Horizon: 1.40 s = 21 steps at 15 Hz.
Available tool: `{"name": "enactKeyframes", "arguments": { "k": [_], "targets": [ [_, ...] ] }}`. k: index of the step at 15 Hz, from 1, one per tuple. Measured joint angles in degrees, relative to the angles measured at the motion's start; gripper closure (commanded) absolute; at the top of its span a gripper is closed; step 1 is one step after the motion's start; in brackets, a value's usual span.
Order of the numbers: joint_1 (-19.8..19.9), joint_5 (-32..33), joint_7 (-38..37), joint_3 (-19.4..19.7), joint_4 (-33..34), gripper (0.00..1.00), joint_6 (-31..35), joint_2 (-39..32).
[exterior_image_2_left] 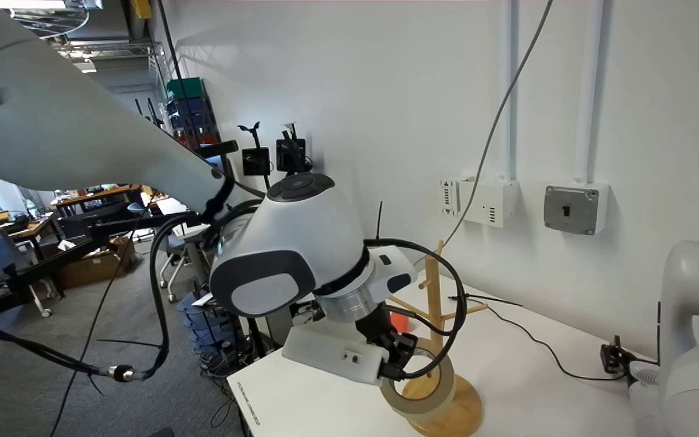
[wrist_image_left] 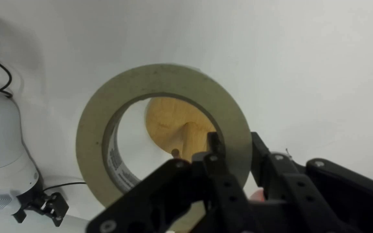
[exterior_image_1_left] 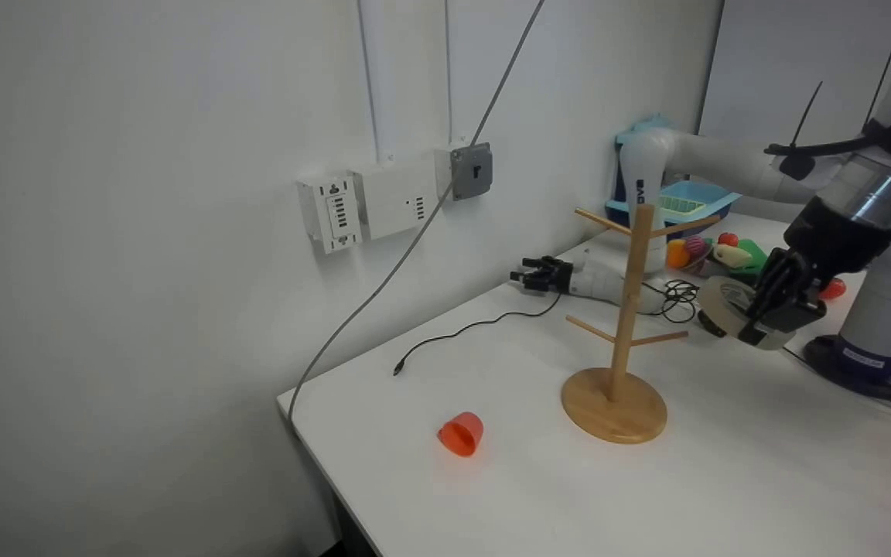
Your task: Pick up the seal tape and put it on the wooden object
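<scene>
The seal tape [wrist_image_left: 170,79], a cream-white ring, hangs tilted above the table, with my gripper [wrist_image_left: 236,144] shut on one side of it. One finger [wrist_image_left: 213,140] reaches inside the centre hole and the other finger [wrist_image_left: 260,152] presses the outer edge. Through the hole, the wooden object's base [wrist_image_left: 162,113] and pole show in the wrist view. In an exterior view the wooden object [exterior_image_1_left: 633,309] stands upright, apart from the tape [exterior_image_1_left: 720,300] on its right. Another exterior view has the tape [exterior_image_2_left: 389,397] overlapping the base [exterior_image_2_left: 468,409], hiding part of it.
An orange-red cup [exterior_image_1_left: 461,433] lies on its side to the left of the stand. A second white arm [exterior_image_1_left: 646,155] has its black gripper [exterior_image_1_left: 544,275] resting near the wall. A black cable [exterior_image_1_left: 484,321], toy food [exterior_image_1_left: 728,254] and a blue basket [exterior_image_1_left: 704,197] are farther back.
</scene>
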<state>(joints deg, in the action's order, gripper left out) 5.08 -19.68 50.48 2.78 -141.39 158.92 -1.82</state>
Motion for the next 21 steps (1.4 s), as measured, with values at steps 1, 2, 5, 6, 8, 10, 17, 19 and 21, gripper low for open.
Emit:
{"name": "enactKeyframes", "arguments": {
  "k": [1,2,5,6,8,10,17,19,21],
  "targets": [
    [0.0,0.0,-0.03,-0.01,0.0,0.75,0.05,-0.18],
    [0.0,0.0,-0.04,-0.01,0.0,0.75,0.05,-0.37],
    [0.0,0.0,-0.04,-0.01,0.0,0.94,0.05,-0.57],
    [0.0,0.0,-0.04,-0.01,0.0,0.94,0.04,-0.62],
    [0.0,0.0,-0.04,-0.02,0.0,0.94,0.04,-0.84],
    [0.0,0.0,-0.04,-0.04,0.0,0.94,0.04,-1.07],
    [3.9,-23.87,20.98,-6.53,0.02,0.94,14.16,-17.22],
    [6.47,-26.16,24.02,-9.57,2.18,0.94,15.81,-21.1],
    [8.49,-26.53,25.46,-11.71,4.18,0.94,16.81,-23.96]
  ]
}}
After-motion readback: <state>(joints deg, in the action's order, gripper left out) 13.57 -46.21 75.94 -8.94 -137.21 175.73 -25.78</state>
